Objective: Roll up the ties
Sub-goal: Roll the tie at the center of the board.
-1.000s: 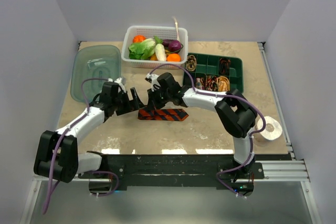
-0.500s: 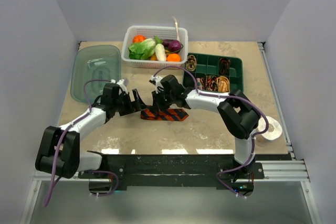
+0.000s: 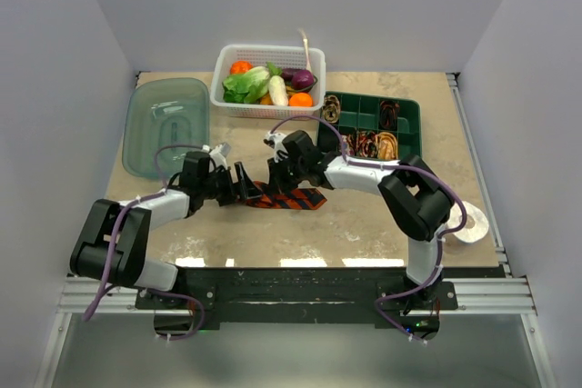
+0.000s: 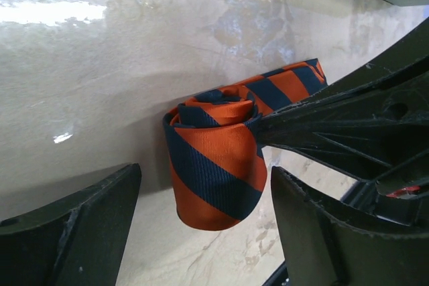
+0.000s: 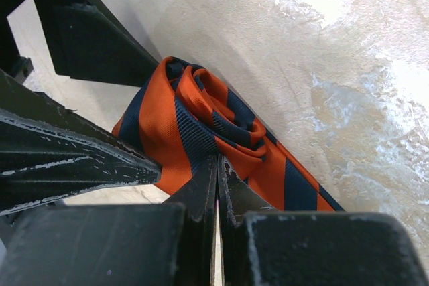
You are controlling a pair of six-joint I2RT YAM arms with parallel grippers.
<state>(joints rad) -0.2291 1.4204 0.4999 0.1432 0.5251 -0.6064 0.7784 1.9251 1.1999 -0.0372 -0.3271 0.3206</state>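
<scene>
Orange-and-navy fabric is pinched at the tips of the right gripper, whose fingers are pressed together on the coiled end of the striped tie. The left gripper stands spread, one finger on each side of the roll, neither finger visibly touching it.

Change from one second ago:
- The left gripper has moved right, from beside the tie's end to astride the roll.
- The flat length of tie on the table is shorter.
- The right gripper has shifted slightly right.

Count:
- One striped tie, partly rolled, with its unrolled tail running right from the two grippers.
- One green tray behind the right arm, holding coiled ties too small to count.
- One white basket of vegetables.
- One clear container.
- One tape roll.
</scene>
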